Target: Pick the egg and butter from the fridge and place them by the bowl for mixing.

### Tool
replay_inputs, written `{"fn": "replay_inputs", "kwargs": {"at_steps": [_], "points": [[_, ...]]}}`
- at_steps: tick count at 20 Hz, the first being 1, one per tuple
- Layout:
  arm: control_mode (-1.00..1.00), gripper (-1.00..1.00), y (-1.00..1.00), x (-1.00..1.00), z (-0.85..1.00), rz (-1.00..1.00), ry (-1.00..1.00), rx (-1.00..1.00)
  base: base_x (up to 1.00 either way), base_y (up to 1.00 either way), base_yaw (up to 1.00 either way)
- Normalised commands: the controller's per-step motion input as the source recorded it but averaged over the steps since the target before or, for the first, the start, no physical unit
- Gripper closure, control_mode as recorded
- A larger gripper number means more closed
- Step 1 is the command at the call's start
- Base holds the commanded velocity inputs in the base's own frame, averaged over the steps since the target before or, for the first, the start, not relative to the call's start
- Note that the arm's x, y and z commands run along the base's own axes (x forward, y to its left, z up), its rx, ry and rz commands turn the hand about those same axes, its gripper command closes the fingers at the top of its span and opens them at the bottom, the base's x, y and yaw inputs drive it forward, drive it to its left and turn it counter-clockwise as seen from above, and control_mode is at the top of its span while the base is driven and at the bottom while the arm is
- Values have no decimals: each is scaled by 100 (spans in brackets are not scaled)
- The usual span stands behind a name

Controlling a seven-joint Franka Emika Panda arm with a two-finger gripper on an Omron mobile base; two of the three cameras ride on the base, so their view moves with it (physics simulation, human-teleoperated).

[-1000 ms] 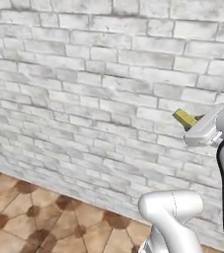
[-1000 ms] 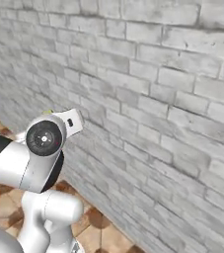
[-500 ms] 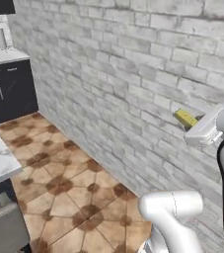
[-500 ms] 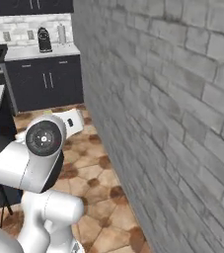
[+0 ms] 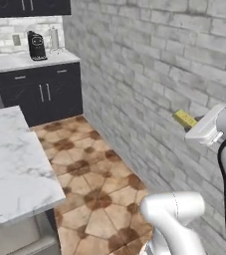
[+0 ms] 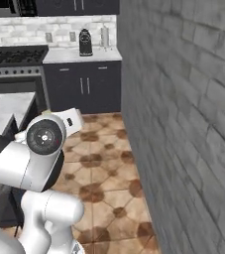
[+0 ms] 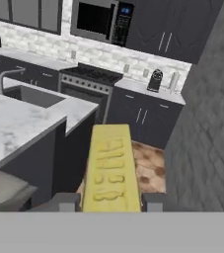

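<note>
A yellow stick of butter [image 7: 108, 165] juts forward between my two dark fingertips [image 7: 66, 201], and my gripper [image 7: 109, 201] is shut on it. From the left base view the butter [image 5: 185, 118] pokes out of the white hand, held at about chest height close to the grey brick wall [image 5: 149, 64]. The white hand [image 6: 72, 121] also peeks out from behind the arm's round joint in the right base view. The egg, the fridge and the bowl are out of view.
A marble island counter [image 5: 10, 159] with a sink [image 7: 29, 94] lies to the left. Dark cabinets with a coffee machine [image 5: 36, 45] and a stove [image 6: 15, 54] line the far wall, under a microwave [image 7: 101, 20]. Tiled floor [image 5: 94, 174] runs between island and brick wall.
The whole picture has swung from the bare brick wall to the kitchen, so the base has turned. The butter stays clamped in the gripper as before.
</note>
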Motion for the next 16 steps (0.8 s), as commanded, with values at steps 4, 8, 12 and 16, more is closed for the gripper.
{"fn": "replay_inputs", "kwargs": {"at_steps": [4,8,12,16], "points": [[100,100,0,0,0,0,0,0,100,-8,19],[100,100,0,0,0,0,0,0,100,-31,14],[100,100,0,0,0,0,0,0,100,-27,14],[100,100,0,0,0,0,0,0,100,0,25]]}}
